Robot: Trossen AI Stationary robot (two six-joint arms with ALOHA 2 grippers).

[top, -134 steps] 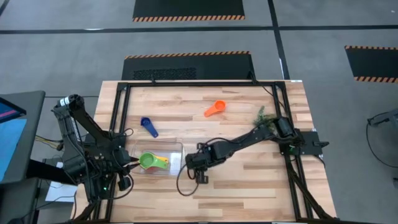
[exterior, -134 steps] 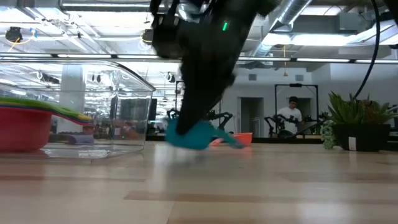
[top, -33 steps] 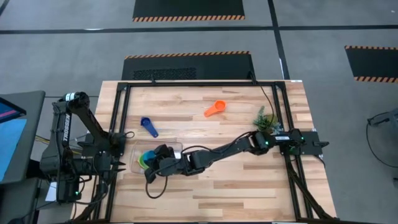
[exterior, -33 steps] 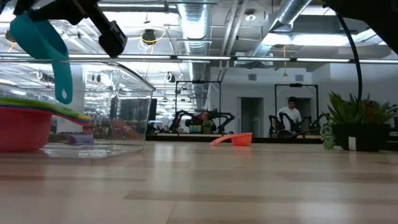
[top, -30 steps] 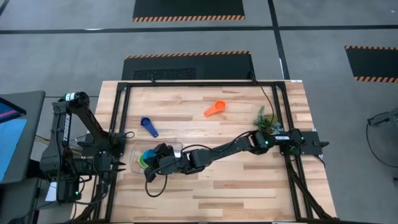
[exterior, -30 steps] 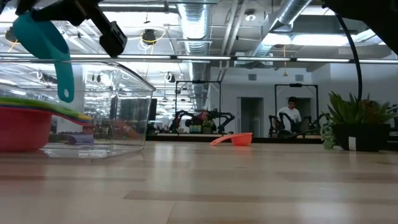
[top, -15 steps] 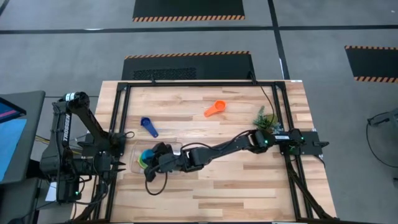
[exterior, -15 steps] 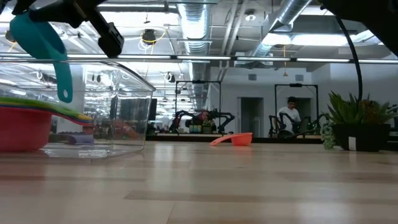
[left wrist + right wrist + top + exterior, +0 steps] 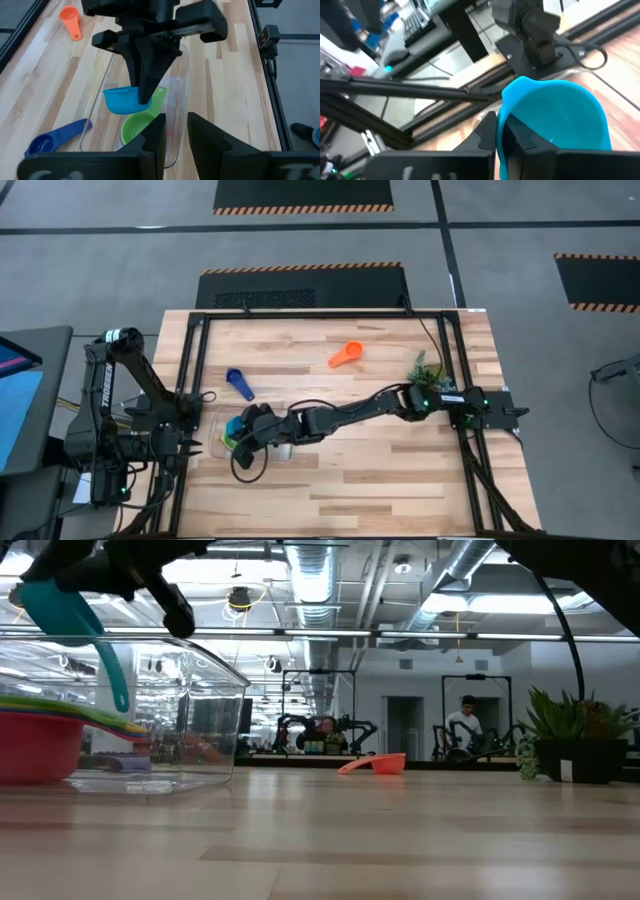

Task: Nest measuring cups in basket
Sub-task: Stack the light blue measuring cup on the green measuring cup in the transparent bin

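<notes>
High view: right pincer (image 9: 247, 427) grips the light-blue measuring cup (image 9: 121, 99) above the clear basket (image 9: 180, 107); left pincer (image 9: 174, 131) sits open nearby.

right arm (image 9: 340, 418) spans table middle (image 9: 400, 470); basket (image 9: 222, 420) walls ring nested cups (image 9: 140, 125).

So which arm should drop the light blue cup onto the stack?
Right. The right gripper already holds the light blue cup over the basket, above the green cup. The left gripper waits at the table's left edge.
</notes>
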